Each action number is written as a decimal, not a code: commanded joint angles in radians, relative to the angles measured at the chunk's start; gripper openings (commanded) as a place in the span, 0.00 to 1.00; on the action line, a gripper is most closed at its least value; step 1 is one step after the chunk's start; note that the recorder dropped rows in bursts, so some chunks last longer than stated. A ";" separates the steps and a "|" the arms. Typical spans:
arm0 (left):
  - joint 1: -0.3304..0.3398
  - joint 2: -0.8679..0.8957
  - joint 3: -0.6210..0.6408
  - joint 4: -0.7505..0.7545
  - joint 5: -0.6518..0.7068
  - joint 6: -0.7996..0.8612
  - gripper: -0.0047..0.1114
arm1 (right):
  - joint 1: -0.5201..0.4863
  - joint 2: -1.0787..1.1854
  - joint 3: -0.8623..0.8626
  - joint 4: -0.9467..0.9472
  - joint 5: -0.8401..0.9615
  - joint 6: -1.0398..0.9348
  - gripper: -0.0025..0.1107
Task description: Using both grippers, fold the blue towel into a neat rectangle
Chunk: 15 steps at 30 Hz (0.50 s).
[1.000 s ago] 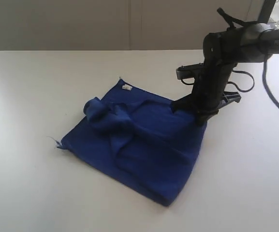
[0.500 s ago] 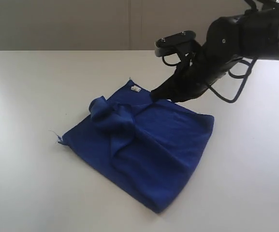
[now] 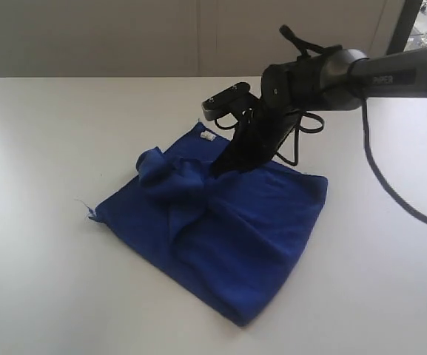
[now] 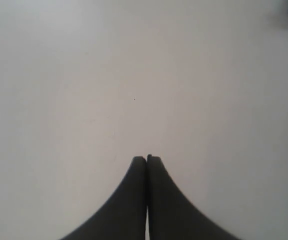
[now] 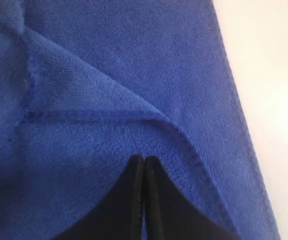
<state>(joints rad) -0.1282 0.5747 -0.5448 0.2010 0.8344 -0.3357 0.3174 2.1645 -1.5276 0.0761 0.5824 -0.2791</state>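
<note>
**Bench-top fold, mid-task:** The blue towel (image 3: 228, 237) lies loosely folded, roughly square, near the middle of the white bench (image 3: 50, 133). Its white label (image 3: 208, 137) sits at the far corner, and a bunched ridge (image 3: 161, 174) of cloth rises on its left half.

The right end effector (image 3: 223, 168) leans down from the right over the towel's far edge. Its fingers are pressed together with nothing seen between them. The tips rest on or just above the cloth beside a turned-over flap (image 5: 109, 117), though contact is hard to confirm from here. Closed like that, it looks placed to push or smooth the layer rather than lift it.

The left end effector (image 4: 146, 160), outside the exterior view, hangs over bare bench with its fingers likewise closed and empty. Only a sliver of blue shows at the edge of its camera view, so it appears well apart from the work.

The ridge and the crooked flap are what stand between this heap and a neat rectangle. The right arm's black cable (image 3: 391, 185) loops clear of the cloth.
</note>
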 commanded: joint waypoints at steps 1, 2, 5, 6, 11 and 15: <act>0.000 -0.005 0.008 -0.002 0.005 -0.001 0.04 | -0.010 0.041 -0.038 -0.005 0.037 0.058 0.02; 0.000 -0.005 0.008 -0.002 0.005 -0.001 0.04 | -0.017 0.050 -0.040 -0.013 0.037 0.087 0.02; 0.000 -0.005 0.008 -0.002 0.005 -0.001 0.04 | -0.042 0.061 -0.040 -0.087 0.039 0.219 0.02; 0.000 -0.005 0.008 -0.002 0.005 -0.001 0.04 | -0.050 0.061 -0.040 -0.126 0.045 0.274 0.02; 0.000 -0.005 0.008 -0.002 0.005 -0.001 0.04 | -0.101 0.060 -0.040 -0.191 0.120 0.423 0.02; 0.000 -0.005 0.008 -0.002 0.005 -0.001 0.04 | -0.130 0.056 -0.022 -0.189 0.212 0.497 0.02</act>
<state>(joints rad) -0.1282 0.5747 -0.5448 0.2010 0.8344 -0.3357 0.2098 2.2118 -1.5732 -0.0874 0.6902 0.1605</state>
